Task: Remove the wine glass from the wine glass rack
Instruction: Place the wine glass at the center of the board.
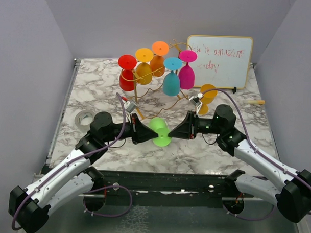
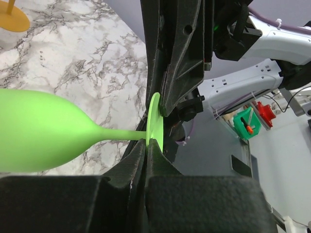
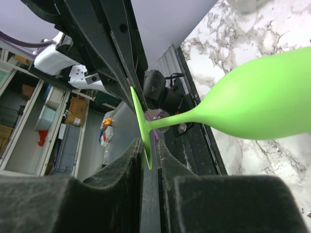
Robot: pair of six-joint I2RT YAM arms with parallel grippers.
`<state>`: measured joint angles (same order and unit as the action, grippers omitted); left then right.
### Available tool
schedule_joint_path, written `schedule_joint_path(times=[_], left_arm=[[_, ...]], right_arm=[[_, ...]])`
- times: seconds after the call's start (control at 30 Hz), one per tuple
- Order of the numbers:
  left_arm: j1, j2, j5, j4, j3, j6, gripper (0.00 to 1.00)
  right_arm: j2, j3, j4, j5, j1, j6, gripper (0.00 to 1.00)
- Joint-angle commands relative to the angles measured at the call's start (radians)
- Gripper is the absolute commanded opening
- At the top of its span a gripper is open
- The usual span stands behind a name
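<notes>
The lime green wine glass (image 1: 157, 126) lies sideways in the air between my two grippers, above the front of the marble table (image 1: 95, 89) and well clear of the gold wire wine glass rack (image 1: 179, 44). My left gripper (image 2: 147, 141) is shut on the rim of the glass's flat foot, and the bowl (image 2: 39, 128) points back toward the rack. My right gripper (image 3: 148, 145) faces it from the other side, jaws slightly open around the same foot. The foot rim rests against one finger, with a gap to the other.
Red (image 1: 127, 74), yellow (image 1: 144, 67), orange (image 1: 158, 58), teal (image 1: 171, 78) and magenta (image 1: 186, 71) glasses hang upside down on the rack. A gold glass (image 1: 207, 95) stands right of it. A whiteboard (image 1: 219, 55) leans at the back right, and a tape roll (image 1: 84, 119) lies at the left.
</notes>
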<state>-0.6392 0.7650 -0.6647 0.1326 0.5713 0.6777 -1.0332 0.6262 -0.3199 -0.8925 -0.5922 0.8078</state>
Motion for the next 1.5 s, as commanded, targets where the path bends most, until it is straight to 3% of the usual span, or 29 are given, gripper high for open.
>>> schedule_joint_path(times=[0.0,0.17,0.33,0.47,0.57,0.67,0.73,0.83,1.0,1.2,1.47], left_arm=[[-0.005,-0.039,0.009,0.036,-0.012,0.007,0.00],[-0.005,-0.025,-0.003,0.121,-0.046,0.056,0.00],[-0.006,0.023,-0.002,0.172,-0.073,0.098,0.00],[-0.006,0.028,0.021,0.181,-0.075,0.087,0.00],[-0.006,0.024,0.037,0.174,-0.088,0.078,0.12],[-0.006,0.028,0.042,0.165,-0.081,0.081,0.40],[-0.007,0.035,0.028,0.149,-0.063,0.068,0.53],[-0.006,0.049,0.041,0.017,-0.010,-0.003,0.65],[-0.006,0.049,0.006,-0.107,0.034,-0.082,0.66],[-0.005,0.034,0.037,-0.025,0.013,-0.045,0.54],[-0.006,0.083,-0.002,-0.027,0.032,-0.066,0.53]], right_arm=[[0.036,-0.008,0.021,-0.042,-0.010,-0.014,0.18],[0.044,-0.016,-0.003,-0.061,-0.012,-0.005,0.23],[-0.005,0.000,-0.041,-0.030,-0.012,0.022,0.02],[0.001,0.020,-0.031,-0.010,-0.012,-0.021,0.01],[0.042,0.032,0.023,0.020,-0.012,-0.089,0.01],[0.032,0.051,0.051,0.028,-0.012,-0.114,0.01],[0.007,0.071,0.061,-0.006,-0.012,-0.129,0.01],[-0.005,0.077,0.035,0.011,-0.012,-0.091,0.01],[-0.031,0.060,-0.052,0.030,-0.012,-0.059,0.01],[-0.088,0.101,-0.027,-0.020,-0.012,-0.094,0.01],[-0.059,0.106,-0.009,0.058,-0.013,-0.127,0.01]])
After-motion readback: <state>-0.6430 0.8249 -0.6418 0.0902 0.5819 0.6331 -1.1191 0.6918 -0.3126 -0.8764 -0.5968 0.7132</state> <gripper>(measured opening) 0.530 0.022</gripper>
